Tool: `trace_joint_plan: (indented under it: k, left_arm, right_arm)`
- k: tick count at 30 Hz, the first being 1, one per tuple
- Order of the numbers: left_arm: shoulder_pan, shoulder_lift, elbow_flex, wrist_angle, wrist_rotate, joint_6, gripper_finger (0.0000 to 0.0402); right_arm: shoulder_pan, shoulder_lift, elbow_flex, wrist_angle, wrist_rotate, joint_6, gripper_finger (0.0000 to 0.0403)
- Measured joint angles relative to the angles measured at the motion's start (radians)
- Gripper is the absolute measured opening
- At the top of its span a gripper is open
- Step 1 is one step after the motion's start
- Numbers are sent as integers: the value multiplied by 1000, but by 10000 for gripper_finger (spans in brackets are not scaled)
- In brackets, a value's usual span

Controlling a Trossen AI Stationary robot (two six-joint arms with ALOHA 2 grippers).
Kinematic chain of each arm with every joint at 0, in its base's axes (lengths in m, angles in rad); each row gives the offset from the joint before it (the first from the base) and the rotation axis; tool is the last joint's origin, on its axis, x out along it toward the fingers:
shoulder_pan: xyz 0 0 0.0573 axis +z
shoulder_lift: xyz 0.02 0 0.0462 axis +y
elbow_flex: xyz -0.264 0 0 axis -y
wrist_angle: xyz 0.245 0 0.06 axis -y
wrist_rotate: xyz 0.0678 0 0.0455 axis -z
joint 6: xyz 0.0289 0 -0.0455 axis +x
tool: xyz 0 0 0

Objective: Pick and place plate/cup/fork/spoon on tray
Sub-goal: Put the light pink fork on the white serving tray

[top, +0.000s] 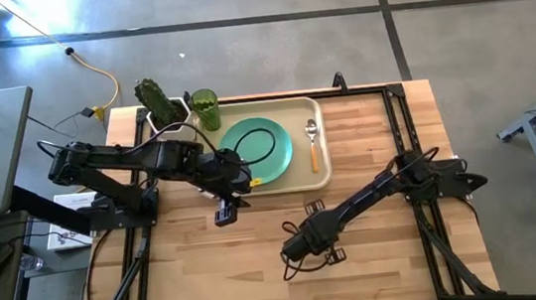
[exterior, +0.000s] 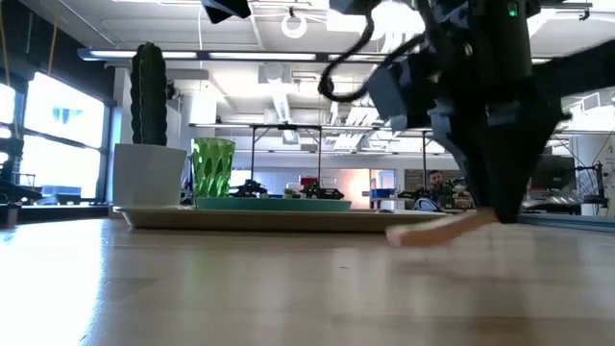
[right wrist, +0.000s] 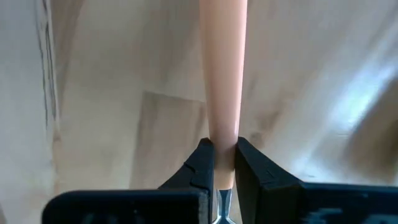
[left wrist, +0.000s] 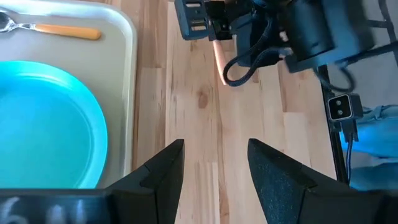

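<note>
High view: the right gripper (top: 303,247) sat low over the bare table (top: 381,278), well in front of the tray (top: 322,139). The left gripper (top: 227,212) waited just off the tray's near edge. Plate (top: 255,144) and spoon (top: 313,143) already lay on the tray; the cup (top: 204,104) stood at its far left corner, whether on or off it I could not tell.

Low view: the fork (exterior: 432,229) showed as an orange handle, its free end just above the table, the other end raised under the right arm.

Left wrist view: own fingers (left wrist: 163,167) stood wide, nothing between them. The handle stuck out from the far gripper toward the camera.

Right wrist view: fingers (right wrist: 204,163) were clamped on the handle near the metal neck; the long axis ran straight out ahead, tines hidden behind.

Judgement: lift straight up first so the trailing end clears the rim, then lay it parallel to the spoon.
</note>
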Motion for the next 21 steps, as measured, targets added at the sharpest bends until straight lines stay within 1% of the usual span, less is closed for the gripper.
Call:
trace_joint_plan:
  k: [6,12,14,21]
  left_arm:
    - [0,0,0,0,0,-7,166]
    - [0,0,0,0,0,-7,166]
    - [0,0,0,1,0,-18,166]
    - [19,0,0,2,-2,-87,166]
  right_arm:
    - [-3,-87,0,-8,90,-41,18]
    - [-4,-169,-18,-14,149,-99,18]
    - [-9,-218,-77,17,149,-101,18]
    - [-10,-463,-385,121,140,-42,18]
